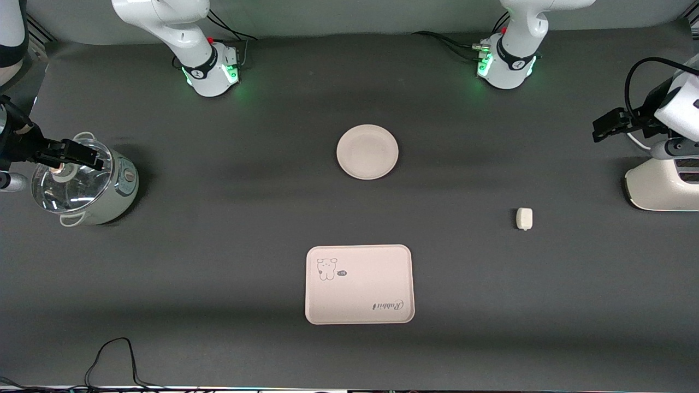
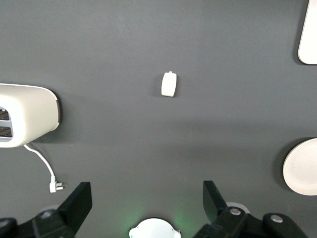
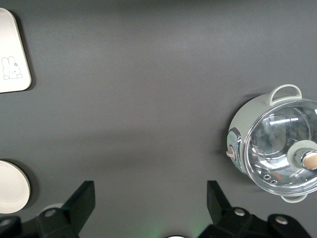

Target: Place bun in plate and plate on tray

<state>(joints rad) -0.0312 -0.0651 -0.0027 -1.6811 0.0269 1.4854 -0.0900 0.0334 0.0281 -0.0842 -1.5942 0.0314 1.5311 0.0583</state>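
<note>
The bun (image 1: 524,218) is small and off-white and lies on the dark table toward the left arm's end; it also shows in the left wrist view (image 2: 169,84). The round cream plate (image 1: 367,152) lies mid-table, empty, and shows in both wrist views (image 2: 302,166) (image 3: 12,186). The cream tray (image 1: 359,284) with the animal drawing lies nearer the front camera than the plate, empty. My left gripper (image 1: 603,130) (image 2: 147,198) is open and empty, up beside the toaster. My right gripper (image 1: 87,156) (image 3: 148,201) is open and empty, over the pot's lid.
A pale green pot with a glass lid (image 1: 82,183) (image 3: 282,144) stands at the right arm's end. A white toaster (image 1: 663,188) (image 2: 27,114) with a cord and plug (image 2: 56,187) stands at the left arm's end. A black cable (image 1: 114,355) lies at the front edge.
</note>
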